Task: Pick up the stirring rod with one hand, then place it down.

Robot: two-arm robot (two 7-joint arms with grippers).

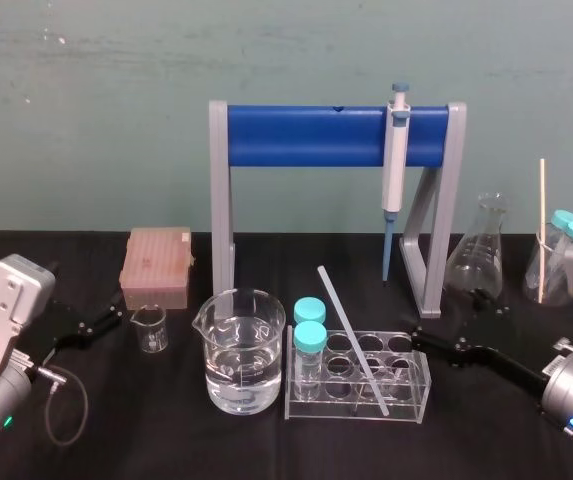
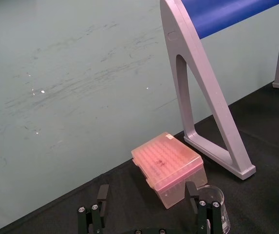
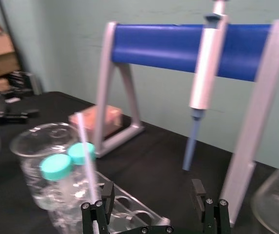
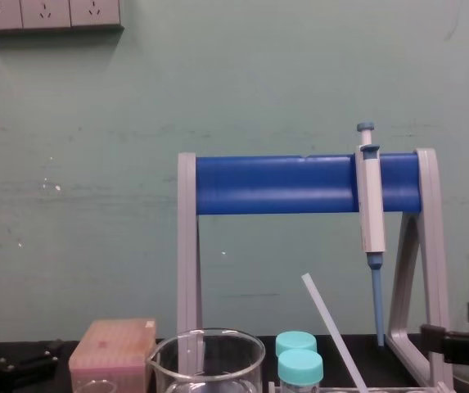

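stirring rod [image 1: 352, 338]: leaning tilted in the clear test-tube rack [image 1: 422, 388], lower end at the rack's front right, upper end slanting up and back to the left; held by no claw
test-tube rack: on the black desk [image 1: 266, 450], front centre, with two teal-capped tubes [image 1: 309, 338] upright at its left end
right claw [image 1: 444, 347]: low over the desk just right of the rack, fingers spread apart, gripping nothing, apart from the rod
large beaker [image 1: 244, 360]: just left of the rack, clear liquid inside
pipette [image 1: 396, 165]: hanging upright on the blue-barred stand [image 1: 296, 138] behind the rack
left claw [image 1: 91, 322]: far left, beside the small beaker [image 1: 150, 330], fingers spread, empty
pink tip box [image 1: 156, 265]: just behind the small beaker
Erlenmeyer flask [image 1: 478, 255]: right of the stand
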